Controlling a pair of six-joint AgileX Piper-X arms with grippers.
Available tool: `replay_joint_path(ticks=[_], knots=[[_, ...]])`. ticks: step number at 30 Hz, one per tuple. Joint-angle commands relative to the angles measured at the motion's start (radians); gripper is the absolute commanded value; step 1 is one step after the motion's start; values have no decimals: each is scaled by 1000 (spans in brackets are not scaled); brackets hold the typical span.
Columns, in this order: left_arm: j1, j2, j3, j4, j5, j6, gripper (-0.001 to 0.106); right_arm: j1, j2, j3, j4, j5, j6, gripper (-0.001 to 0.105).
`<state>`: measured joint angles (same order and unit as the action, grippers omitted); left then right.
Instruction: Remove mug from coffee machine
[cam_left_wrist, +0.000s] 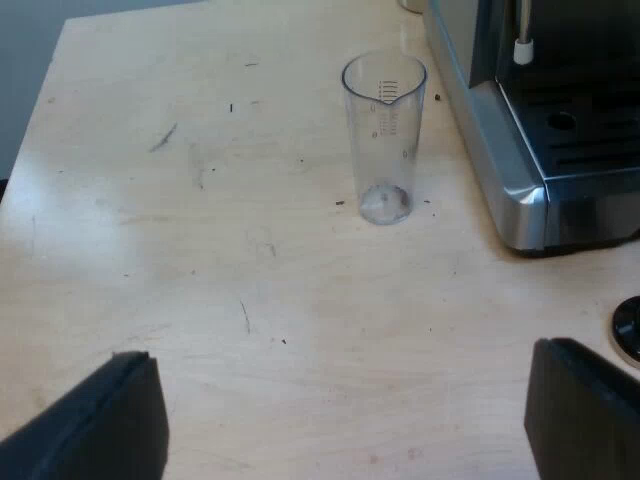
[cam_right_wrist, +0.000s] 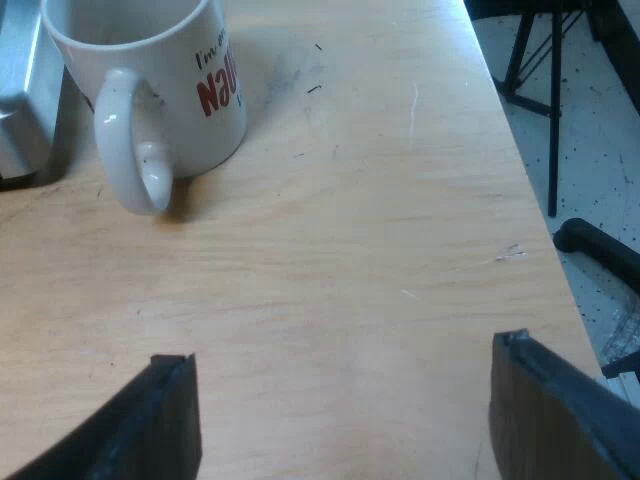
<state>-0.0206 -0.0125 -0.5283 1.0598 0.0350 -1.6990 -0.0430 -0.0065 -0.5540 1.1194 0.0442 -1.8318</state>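
A white mug (cam_right_wrist: 160, 90) with red lettering stands upright on the wooden table (cam_right_wrist: 350, 250), beside the metal edge of the espresso machine (cam_right_wrist: 20, 90); its handle points toward my right gripper (cam_right_wrist: 345, 410). That gripper is open and hangs a short way back from the mug, holding nothing. My left gripper (cam_left_wrist: 345, 415) is open too, over bare wood. Beyond it a clear measuring glass (cam_left_wrist: 384, 135) stands upright close to the espresso machine's steel base (cam_left_wrist: 530, 150), whose drip tray (cam_left_wrist: 585, 125) shows.
A round black object (cam_left_wrist: 628, 328) lies at the machine's near corner, close to one left finger. The table edge (cam_right_wrist: 540, 200) runs near the right gripper, with floor and black stand legs (cam_right_wrist: 550, 70) past it. A white-tipped steam wand (cam_left_wrist: 523, 45) hangs over the drip tray.
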Motion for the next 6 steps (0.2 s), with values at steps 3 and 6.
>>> replay_joint_path(ticks=[3, 6], knots=[[3, -42, -1, -12, 6, -3, 87, -3, -46, -11, 0, -4, -2, 63], [3, -42, -1, -12, 6, -3, 87, -3, -46, -11, 0, -4, -2, 63]])
